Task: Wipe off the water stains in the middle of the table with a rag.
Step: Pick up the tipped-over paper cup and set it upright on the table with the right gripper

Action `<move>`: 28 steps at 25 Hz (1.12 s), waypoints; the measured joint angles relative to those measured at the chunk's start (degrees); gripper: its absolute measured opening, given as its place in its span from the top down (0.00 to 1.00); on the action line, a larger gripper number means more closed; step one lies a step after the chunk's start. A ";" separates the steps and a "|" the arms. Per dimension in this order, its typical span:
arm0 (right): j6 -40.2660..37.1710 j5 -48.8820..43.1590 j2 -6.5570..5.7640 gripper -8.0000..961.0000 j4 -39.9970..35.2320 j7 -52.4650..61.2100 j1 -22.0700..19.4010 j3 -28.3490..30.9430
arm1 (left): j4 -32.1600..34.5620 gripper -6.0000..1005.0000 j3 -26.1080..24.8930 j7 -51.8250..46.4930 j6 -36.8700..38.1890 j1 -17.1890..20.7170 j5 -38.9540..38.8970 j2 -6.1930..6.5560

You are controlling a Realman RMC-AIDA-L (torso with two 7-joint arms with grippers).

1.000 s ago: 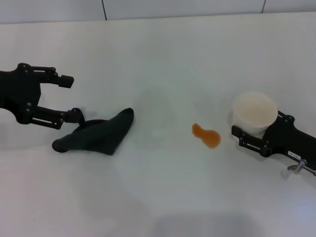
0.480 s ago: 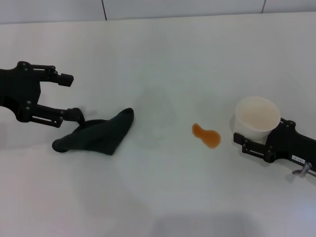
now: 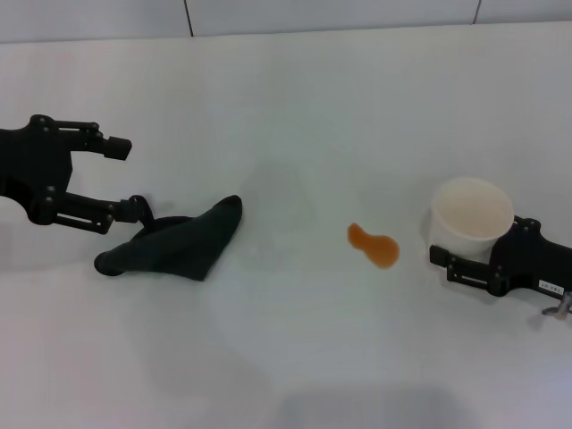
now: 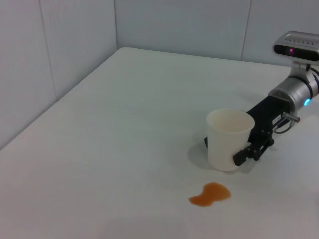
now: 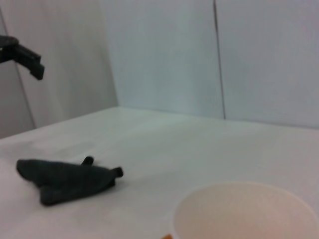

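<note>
The left gripper [image 3: 127, 177] hangs over the left part of the table [image 3: 295, 98] with its jaws spread wide and nothing between them; one fingertip [image 3: 117, 147] points toward the middle of the table and the other sits low, just at the near end of the rag [image 3: 174, 244]. The rag lies flat just beyond and below those open jaws, a dark crumpled wedge whose tip points toward the table's middle. The water stains [image 3: 374, 246], a small amber blot, lie well past the rag, between it and the cup [image 3: 471, 215], far outside the left jaws' span. The right gripper [image 3: 466, 250] is at the right side of the table with its jaws clenched around the white paper cup, which stands upright between them, close beside the blot but not touching it. In the left wrist view the blot [image 4: 210, 193] sits just in front of the held cup [image 4: 230, 139].
</note>
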 joint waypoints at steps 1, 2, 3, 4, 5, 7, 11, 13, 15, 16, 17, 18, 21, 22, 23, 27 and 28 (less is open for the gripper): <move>0.10 -0.88 0.00 0.15 -1.49 1.53 -0.41 -0.58 | -0.01 0.14 -0.02 -0.02 0.00 0.02 0.00 0.02; 0.22 -1.91 -0.01 0.15 -2.63 2.99 -0.70 -0.84 | -0.01 0.14 -0.02 -0.04 0.00 0.02 0.00 0.02; 0.27 -2.83 -0.01 0.15 -3.64 4.01 -0.90 -0.91 | -0.01 0.14 -0.02 -0.05 0.01 0.03 0.00 0.02; 0.31 -3.77 -0.02 0.15 -4.78 5.08 -1.13 -0.94 | 0.00 0.14 -0.02 -0.06 0.01 0.03 0.00 0.02; 0.32 -4.31 -0.03 0.15 -5.51 5.62 -1.34 -0.95 | 0.00 0.14 -0.02 -0.04 0.01 0.04 0.00 0.02; 0.32 -4.96 -0.04 0.15 -6.65 6.27 -1.82 -0.96 | 0.01 0.14 -0.02 0.01 0.02 0.06 0.00 0.02; 0.28 -5.06 -0.21 0.14 -7.06 6.33 -2.00 -1.35 | -0.01 0.14 -0.02 0.04 0.00 0.07 0.00 0.01; 0.09 -5.09 -0.41 0.14 -7.14 6.23 -2.00 -1.46 | -0.03 0.14 -0.02 0.04 -0.02 0.07 0.00 0.01; -0.05 -5.10 -0.69 0.14 -7.20 6.22 -2.00 -1.50 | -0.04 0.14 -0.02 0.03 -0.04 0.07 0.00 0.01; -0.12 -5.15 -0.83 0.14 -7.33 6.28 -2.04 -1.53 | -0.05 0.14 -0.02 0.00 -0.04 0.07 0.00 0.01; -0.18 -5.25 -0.95 0.14 -7.53 6.35 -2.14 -1.54 | -0.05 0.14 -0.02 -0.04 -0.06 0.07 0.00 0.02; -0.31 -5.46 -1.03 0.14 -8.03 6.45 -2.26 -1.56 | -0.05 0.14 -0.02 -0.09 -0.08 0.07 0.00 0.02; -0.43 -6.20 -1.08 0.14 -9.36 6.82 -2.63 -1.61 | 0.03 0.14 -0.01 -0.26 -0.13 0.07 -0.01 0.01; -0.65 -6.53 -0.96 0.13 -11.27 7.45 -3.30 -1.84 | 0.04 0.14 -0.02 -0.30 -0.14 0.05 -0.01 0.01; -0.70 -6.54 -0.90 0.13 -11.71 7.55 -3.47 -1.93 | 0.05 0.14 -0.02 -0.33 -0.14 0.03 -0.01 0.01; -0.89 -7.83 -0.28 0.13 -14.14 8.22 -4.05 -2.32 | 0.05 0.14 -0.07 -0.34 -0.14 -0.02 -0.01 0.01; -0.88 -8.30 -0.22 0.13 -14.54 8.48 -4.05 -2.35 | 0.06 0.14 -0.08 -0.35 -0.14 -0.02 -0.01 0.01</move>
